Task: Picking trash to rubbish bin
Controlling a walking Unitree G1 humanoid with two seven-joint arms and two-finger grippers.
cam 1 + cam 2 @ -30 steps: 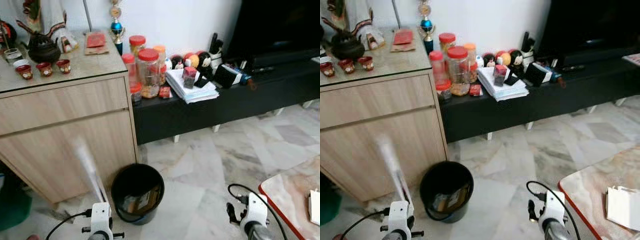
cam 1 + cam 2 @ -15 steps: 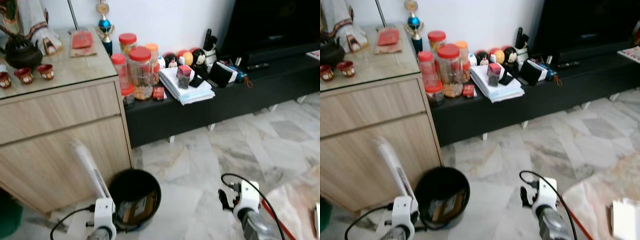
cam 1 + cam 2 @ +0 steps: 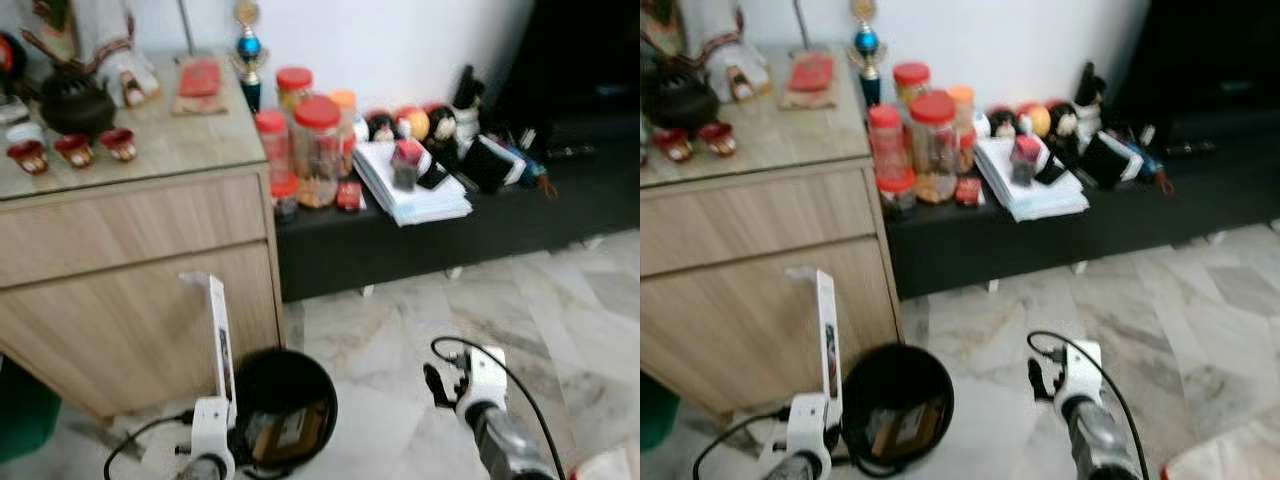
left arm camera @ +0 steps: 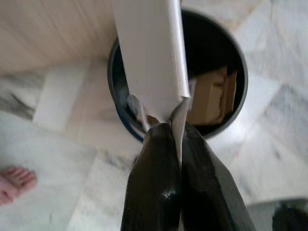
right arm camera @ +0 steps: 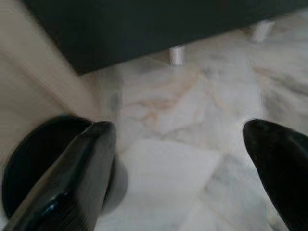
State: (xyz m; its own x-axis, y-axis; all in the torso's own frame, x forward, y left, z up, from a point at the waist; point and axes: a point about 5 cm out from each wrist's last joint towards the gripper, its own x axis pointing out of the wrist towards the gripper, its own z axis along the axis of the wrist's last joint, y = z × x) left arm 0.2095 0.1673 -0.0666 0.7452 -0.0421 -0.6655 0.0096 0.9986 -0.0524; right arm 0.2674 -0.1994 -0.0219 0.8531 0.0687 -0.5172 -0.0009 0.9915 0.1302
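A long white flat box stands upright above my left wrist, right beside the black rubbish bin. In the left wrist view my left gripper is shut on the box's lower end, with the bin's mouth behind it and brown cardboard inside. My right gripper is open over the marble floor, its two black fingers wide apart and nothing between them; the bin lies to one side. The right arm hangs low at the bin's right.
A wooden cabinet stands right behind the bin, with a teapot and small cups on top. A low black TV bench carries jars, papers and toys. A bare foot is on the floor near the bin.
The camera has swung left and tilted. The white box now stands more upright, closer over the bin's left rim. The marble table corner at right has slid mostly out of view.
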